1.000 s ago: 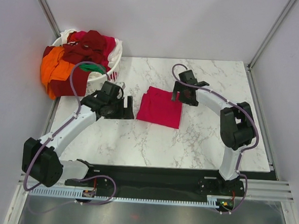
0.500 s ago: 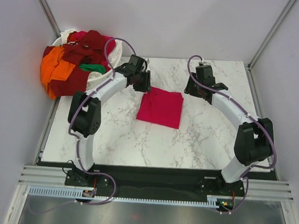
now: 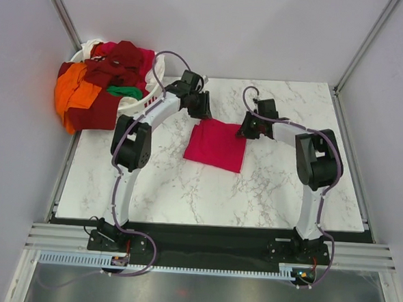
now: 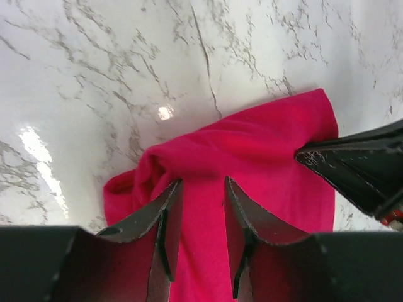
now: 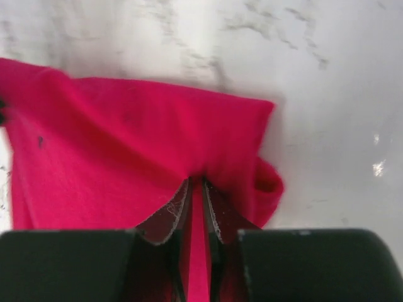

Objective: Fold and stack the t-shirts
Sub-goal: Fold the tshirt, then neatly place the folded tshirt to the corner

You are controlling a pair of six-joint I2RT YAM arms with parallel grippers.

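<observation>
From above, the left gripper (image 3: 199,106) sits on one far corner of the folded pink shirt (image 3: 215,146) and the right gripper (image 3: 248,130) on the other, so the cloth lies between them and on the near side of both, flat on the table (image 3: 186,184). Well off to the outer side of the left gripper stands a basket (image 3: 144,101) with a heap of shirts (image 3: 103,73) in maroon, orange, green and white spilling over its rim.

In the left wrist view, the left gripper (image 4: 201,184) has its jaws drawn in on a thick fold of the pink shirt (image 4: 252,151), which fills the gap and bunches up beside one finger; more of the shirt lies beyond the tips.

In the right wrist view, the right gripper (image 5: 196,182) is clamped nearly together on a thin pinch of the pink shirt (image 5: 126,138), the cloth's edge just ahead of its tips and its corner curled to one side
</observation>
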